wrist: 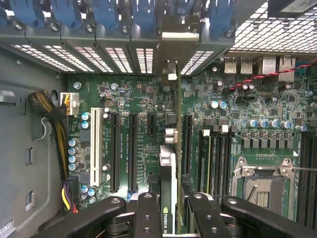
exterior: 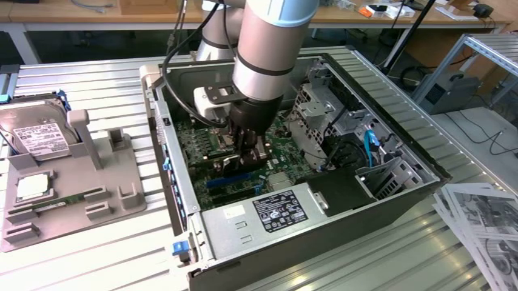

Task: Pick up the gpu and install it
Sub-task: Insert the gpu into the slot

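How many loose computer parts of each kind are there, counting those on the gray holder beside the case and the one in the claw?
hard drive: 1
square silver chip: 1
green memory stick: 1
gpu, gripped by the claw above the motherboard slots: 1
Total: 4

The gpu (wrist: 167, 166) has its near end hidden behind the gripper (wrist: 172, 201), the arm (exterior: 263, 54) covers part of the motherboard (exterior: 194, 142), and papers (exterior: 477, 218) are cut off
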### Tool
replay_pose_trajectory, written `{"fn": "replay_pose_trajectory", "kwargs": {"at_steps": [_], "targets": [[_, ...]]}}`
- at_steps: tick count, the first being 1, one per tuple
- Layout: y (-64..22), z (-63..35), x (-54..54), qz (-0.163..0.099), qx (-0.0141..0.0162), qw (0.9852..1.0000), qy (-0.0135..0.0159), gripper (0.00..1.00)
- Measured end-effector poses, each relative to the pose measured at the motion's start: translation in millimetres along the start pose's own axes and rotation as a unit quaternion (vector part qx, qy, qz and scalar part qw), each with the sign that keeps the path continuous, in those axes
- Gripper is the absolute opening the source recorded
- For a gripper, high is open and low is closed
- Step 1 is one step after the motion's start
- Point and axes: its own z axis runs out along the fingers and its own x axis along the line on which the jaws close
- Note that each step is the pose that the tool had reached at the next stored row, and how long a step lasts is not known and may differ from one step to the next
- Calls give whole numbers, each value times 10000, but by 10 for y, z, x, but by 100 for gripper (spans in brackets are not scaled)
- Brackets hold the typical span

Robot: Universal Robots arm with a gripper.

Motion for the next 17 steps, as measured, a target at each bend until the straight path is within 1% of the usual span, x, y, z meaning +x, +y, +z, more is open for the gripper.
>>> {"fn": "replay_pose_trajectory", "kwargs": {"at_steps": [2,8,13,17], "targets": [[20,1,0,0,0,10000,0,27],[20,2,-6,0,0,10000,0,27],[20,5,-23,0,0,10000,-14,27],[20,6,-35,0,0,10000,-14,27]]}}
